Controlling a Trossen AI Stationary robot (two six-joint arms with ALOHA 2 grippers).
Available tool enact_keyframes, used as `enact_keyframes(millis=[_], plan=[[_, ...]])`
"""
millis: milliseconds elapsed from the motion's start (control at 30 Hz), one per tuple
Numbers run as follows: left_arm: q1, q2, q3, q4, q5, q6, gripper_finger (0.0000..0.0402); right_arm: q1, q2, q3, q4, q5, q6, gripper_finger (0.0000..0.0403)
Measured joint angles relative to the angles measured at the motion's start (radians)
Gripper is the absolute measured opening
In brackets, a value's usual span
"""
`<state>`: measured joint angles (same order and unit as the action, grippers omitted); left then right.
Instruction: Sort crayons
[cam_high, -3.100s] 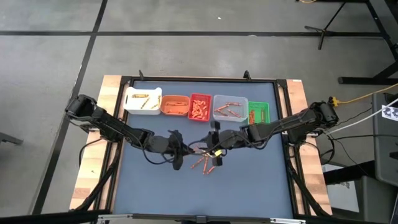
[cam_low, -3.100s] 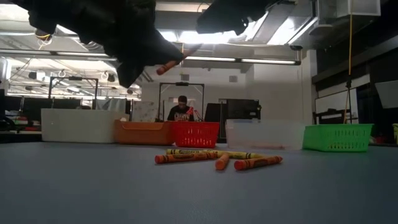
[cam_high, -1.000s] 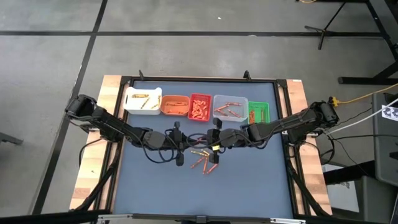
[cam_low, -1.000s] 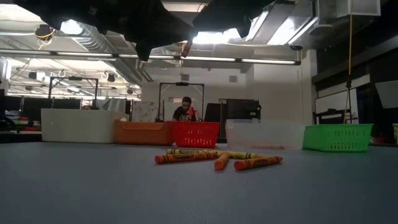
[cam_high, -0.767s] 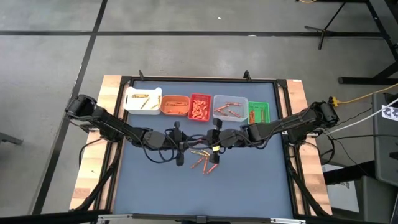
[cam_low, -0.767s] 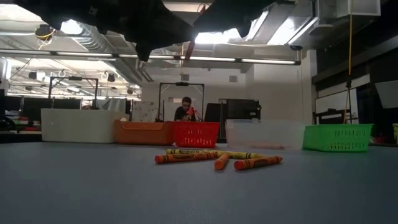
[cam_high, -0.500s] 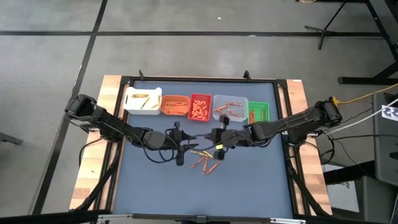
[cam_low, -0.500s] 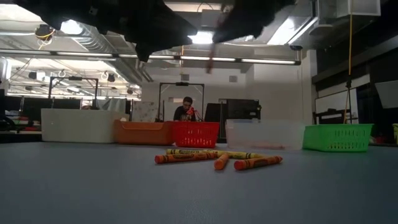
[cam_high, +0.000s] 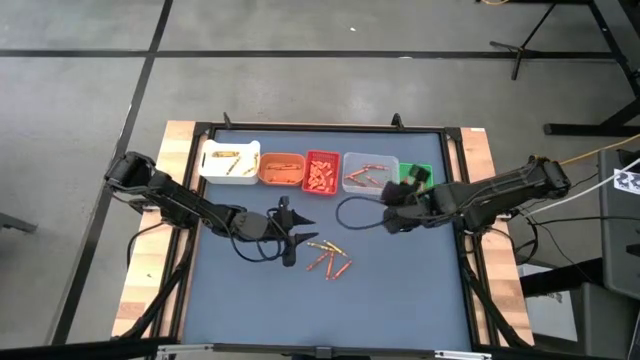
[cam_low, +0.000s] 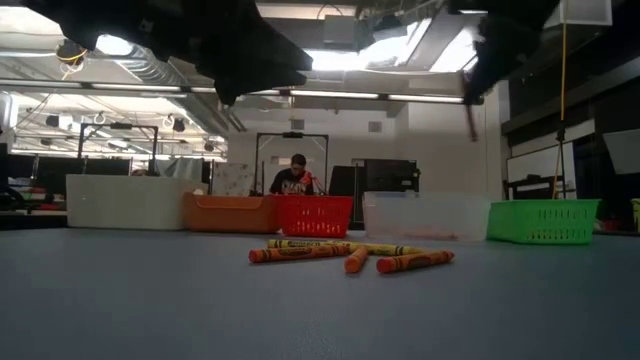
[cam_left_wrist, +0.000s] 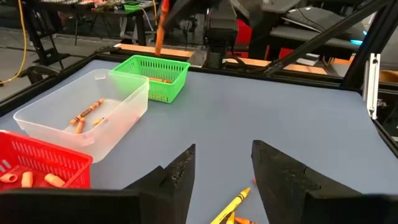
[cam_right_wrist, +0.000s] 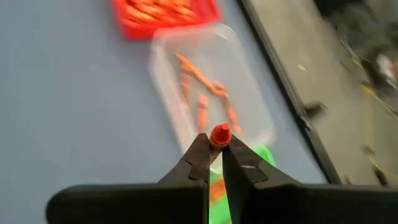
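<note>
My right gripper (cam_right_wrist: 214, 152) is pinched on a short orange-red wax crayon (cam_right_wrist: 219, 134), carrying it in the air with the green mesh plastic bin (cam_high: 417, 178) right below me and the clear plastic bin (cam_high: 371, 172) just beside. I judge this the delivery step: next I must line up over the matching bin and let go. My left gripper (cam_left_wrist: 221, 165) hovers spread, empty, above the loose crayons (cam_high: 328, 256) on the blue-grey mat (cam_high: 400, 280).

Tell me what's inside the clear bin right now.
The clear bin holds a few orange crayons lying loose on its floor. In the left wrist view the red bin hides its near corner, so an exact count isn't possible.
</note>
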<state>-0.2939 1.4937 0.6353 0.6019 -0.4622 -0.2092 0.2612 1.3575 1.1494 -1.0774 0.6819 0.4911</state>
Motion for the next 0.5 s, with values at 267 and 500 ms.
enact_keyframes(millis=[267, 500], plan=[[0.0, 0.0, 0.0, -0.007, 0.0, 0.0, 0.0144, 0.0, -0.128, -0.158, -0.149, 0.091, 0.217, 0.0016], [0.0, 0.0, 0.0, -0.007, 0.0, 0.0, 0.0144, -0.1, -0.249, -0.351, -0.095, 0.085, 0.288, 0.0019]])
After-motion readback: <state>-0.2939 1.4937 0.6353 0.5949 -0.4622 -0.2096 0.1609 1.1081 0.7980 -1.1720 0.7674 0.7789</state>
